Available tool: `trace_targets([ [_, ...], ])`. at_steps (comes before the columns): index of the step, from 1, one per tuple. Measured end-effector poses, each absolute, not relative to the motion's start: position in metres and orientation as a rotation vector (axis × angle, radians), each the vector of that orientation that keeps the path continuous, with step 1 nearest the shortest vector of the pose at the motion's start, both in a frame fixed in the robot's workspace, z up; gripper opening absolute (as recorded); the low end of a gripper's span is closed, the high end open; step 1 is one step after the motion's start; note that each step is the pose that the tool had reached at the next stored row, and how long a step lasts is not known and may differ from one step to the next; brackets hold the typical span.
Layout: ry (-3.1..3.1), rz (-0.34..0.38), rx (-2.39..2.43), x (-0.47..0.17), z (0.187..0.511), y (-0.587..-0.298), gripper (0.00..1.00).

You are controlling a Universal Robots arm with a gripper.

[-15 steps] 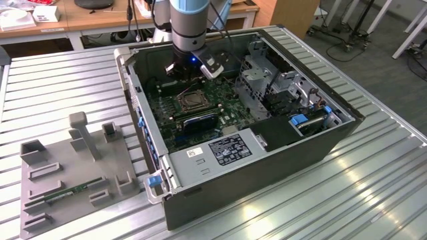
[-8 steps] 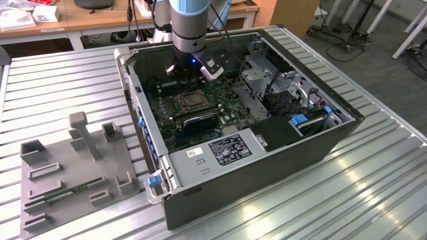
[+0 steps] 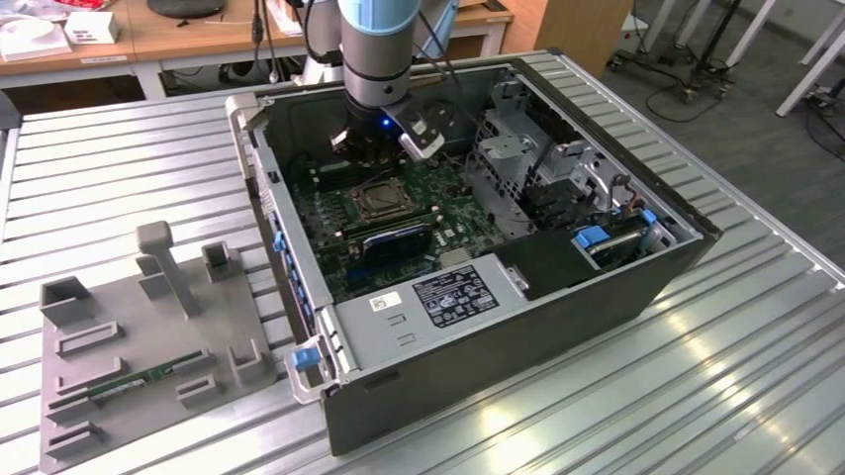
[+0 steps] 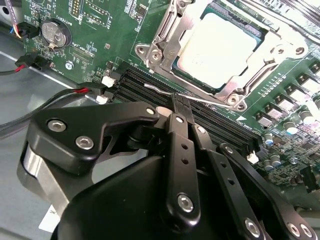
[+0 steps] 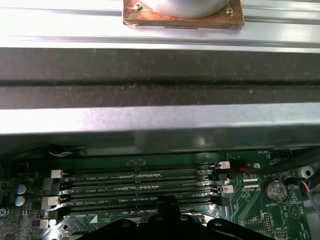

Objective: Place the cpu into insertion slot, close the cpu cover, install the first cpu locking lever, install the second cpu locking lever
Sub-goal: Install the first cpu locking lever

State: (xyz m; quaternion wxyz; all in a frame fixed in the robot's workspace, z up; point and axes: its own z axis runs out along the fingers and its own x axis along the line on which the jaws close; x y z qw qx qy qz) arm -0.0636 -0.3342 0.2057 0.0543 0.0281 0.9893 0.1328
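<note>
Exterior view: reaching down into the open computer case (image 3: 620, 267) lying on the slatted metal table (image 3: 739, 376), bringing the gripper (image 3: 376, 148) low over the green motherboard (image 3: 456, 223), just beyond the insertion slot (image 3: 376, 201). Lying toward the exterior view's left, well apart from the case: a grey fixture (image 3: 119, 336) carrying a memory stick (image 3: 133, 381). Sitting at the near end of the case: the white-labelled power supply (image 3: 442, 297).

Looking past the black linkages in the second wrist view: keeping the fingers (image 4: 177, 120) pressed together with no gap showing, setting the tip of the gripper (image 4: 176, 100) against a thin silvery locking lever (image 4: 210, 100) running along the edge of the socket. Not pinching that wire but merely touching it. Resting the cpu (image 4: 220, 42) flat in the insertion slot (image 4: 260, 31), pale face up, and framing it with the cpu cover (image 4: 165, 30), lying down over the chip's edges. Lining up long black memory slots (image 4: 132, 80) between lever and gripper body, and showing a coin battery (image 4: 54, 34) well off to one side.

Peering over the gripper (image 5: 167, 202) in the first wrist view: facing the memory slots (image 5: 140, 187), the coin battery (image 5: 274, 190) and the case wall (image 5: 160, 117).
</note>
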Motion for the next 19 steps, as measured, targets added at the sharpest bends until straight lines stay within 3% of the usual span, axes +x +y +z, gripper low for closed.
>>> trace_targets([
  [19, 3.005, 0.403, 0.085, -0.0629, 0.2010, -0.3341, 0.11],
])
